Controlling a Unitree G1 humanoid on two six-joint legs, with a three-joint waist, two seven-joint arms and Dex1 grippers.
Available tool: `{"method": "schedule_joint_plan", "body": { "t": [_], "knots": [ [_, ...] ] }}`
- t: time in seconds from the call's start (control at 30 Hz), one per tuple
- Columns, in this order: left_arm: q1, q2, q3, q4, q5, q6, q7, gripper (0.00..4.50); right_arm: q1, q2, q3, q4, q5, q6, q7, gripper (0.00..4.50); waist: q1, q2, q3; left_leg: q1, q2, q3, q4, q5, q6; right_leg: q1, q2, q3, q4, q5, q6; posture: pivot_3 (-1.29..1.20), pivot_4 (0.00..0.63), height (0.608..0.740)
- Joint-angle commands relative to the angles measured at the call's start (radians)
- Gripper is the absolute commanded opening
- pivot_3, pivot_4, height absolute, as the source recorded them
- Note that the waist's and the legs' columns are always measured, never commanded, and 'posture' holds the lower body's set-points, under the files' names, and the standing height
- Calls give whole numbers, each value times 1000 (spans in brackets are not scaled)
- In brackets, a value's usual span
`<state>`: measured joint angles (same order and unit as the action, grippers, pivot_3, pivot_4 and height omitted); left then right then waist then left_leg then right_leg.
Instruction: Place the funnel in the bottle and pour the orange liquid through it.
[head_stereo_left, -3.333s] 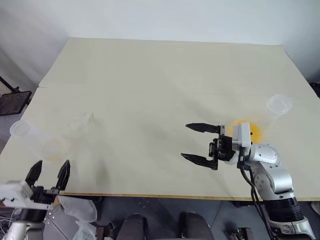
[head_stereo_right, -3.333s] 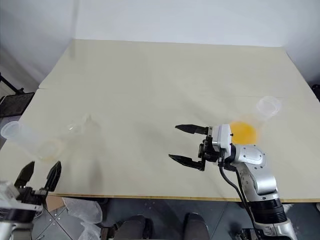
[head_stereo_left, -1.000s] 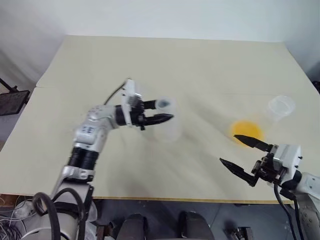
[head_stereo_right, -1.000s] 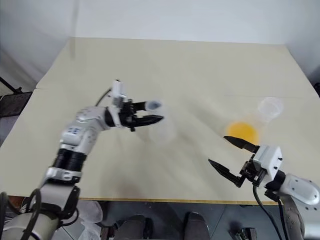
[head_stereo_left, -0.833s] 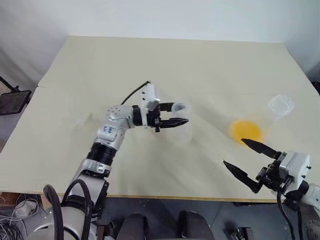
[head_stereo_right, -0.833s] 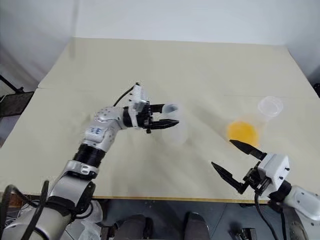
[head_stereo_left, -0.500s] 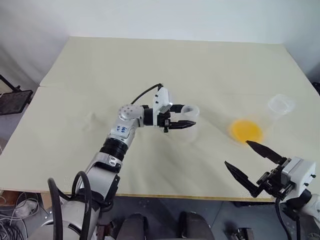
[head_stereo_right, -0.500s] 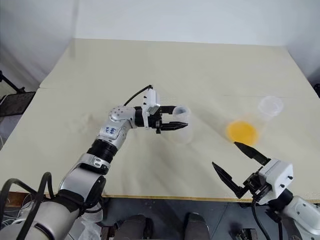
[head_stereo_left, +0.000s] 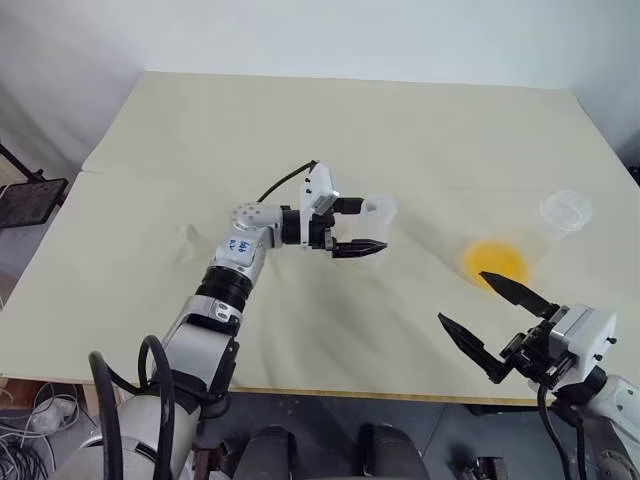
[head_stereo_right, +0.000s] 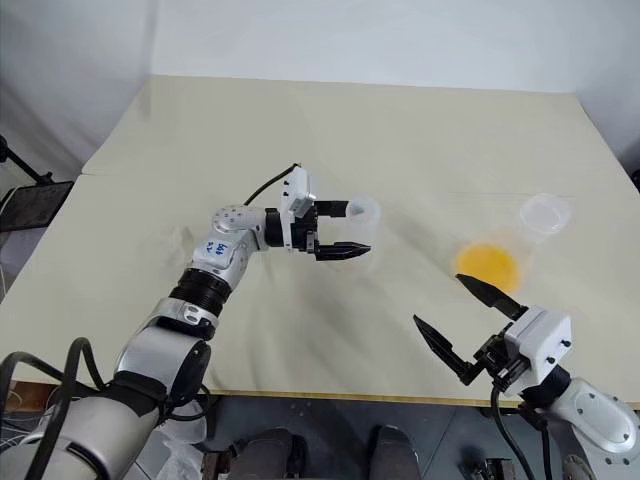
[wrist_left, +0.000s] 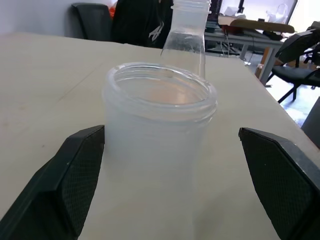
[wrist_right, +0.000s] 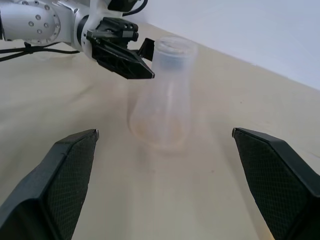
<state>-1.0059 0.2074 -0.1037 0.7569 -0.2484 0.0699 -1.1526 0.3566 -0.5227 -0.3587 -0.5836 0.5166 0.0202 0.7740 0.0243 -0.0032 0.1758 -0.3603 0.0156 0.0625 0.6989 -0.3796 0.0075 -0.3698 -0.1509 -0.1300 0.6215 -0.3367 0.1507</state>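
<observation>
**left claw spread around the clear bottle's neck at mid-table**

the left claw stands with its two black fingers spread wide to either side of the neck of the clear conical plastic bottle, and holds nothing; in the left wrist view one finger sits just beside the neck wall and the other well apart from it. whether the near finger touches, i cannot tell. the bottle stands upright on the pale beige table, with nothing seated in its wide round mouth.

the right claw hangs near the table's front edge, to the right of the bottle and well apart from it, fingers wide and empty.

the second clear flask, holding the translucent orange liquid as a round patch in its base, stands to the right of the bottle, near the right claw. a small clear funnel, barely visible, seems to lie on the table to the left of the bottle, beyond the left forearm.

as a judgement: the step in hand looks like setting the bottle down. to do it well, draw the left claw straight back along its own line so neither finger clips the neck and tips the light bottle. the funnel comes next; being nearly invisible, it calls for a slow, careful approach.
</observation>
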Motion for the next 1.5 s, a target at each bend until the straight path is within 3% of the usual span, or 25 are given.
{"method": "schedule_joint_plan", "body": {
  "t": [0.03,0.4,0.5,0.6,0.87,0.97,1.2,1.33,1.5],
  "knots": [
    [11,22,25,-32,-3,17,2,4470,-17,-10,0,0,5,-15,7,4500,-1,0,0,0,0,0,0,0,0,0,0,0,0,0,0,0,150,740],
    [89,108,85,-154,-56,47,-48,4470,-42,-9,20,13,7,-14,19,4500,-1,0,0,0,0,0,0,0,0,-1,0,0,1,0,0,0,150,740],
    [170,174,139,-272,-128,54,-123,4470,-59,-16,37,26,10,-15,37,4500,-14,0,0,0,1,0,0,0,0,-2,0,1,2,0,0,0,150,740],
    [278,248,226,-379,-162,16,-100,4470,-103,-24,67,39,22,-1,54,4500,-24,0,0,0,1,0,0,0,0,-2,0,1,4,0,0,0,150,740],
    [633,377,467,-667,-193,43,139,4470,-285,-39,178,107,64,67,117,4500,-27,0,0,3,1,-8,0,0,0,-1,-1,4,5,0,0,0,150,740],
    [809,370,577,-774,-196,38,244,4470,-359,-33,223,145,68,78,147,4500,-27,0,0,3,1,-9,0,0,0,-1,-1,4,5,0,0,0,150,740],
    [1191,230,771,-966,-227,6,440,4470,-471,-21,273,240,57,65,200,4500,-21,0,0,3,2,-11,0,0,0,1,-2,4,4,0,0,0,150,740],
    [1283,172,775,-1015,-219,-27,497,4470,-495,-27,279,271,58,65,233,4500,-10,0,0,4,2,-15,0,0,0,6,-2,2,0,0,0,0,150,740],
    [1294,128,717,-1046,-195,-17,581,4470,-518,-30,278,292,56,68,257,4500,-9,0,0,6,1,-15,0,-1,0,9,-1,2,-2,0,0,0,150,740]
  ]
}}
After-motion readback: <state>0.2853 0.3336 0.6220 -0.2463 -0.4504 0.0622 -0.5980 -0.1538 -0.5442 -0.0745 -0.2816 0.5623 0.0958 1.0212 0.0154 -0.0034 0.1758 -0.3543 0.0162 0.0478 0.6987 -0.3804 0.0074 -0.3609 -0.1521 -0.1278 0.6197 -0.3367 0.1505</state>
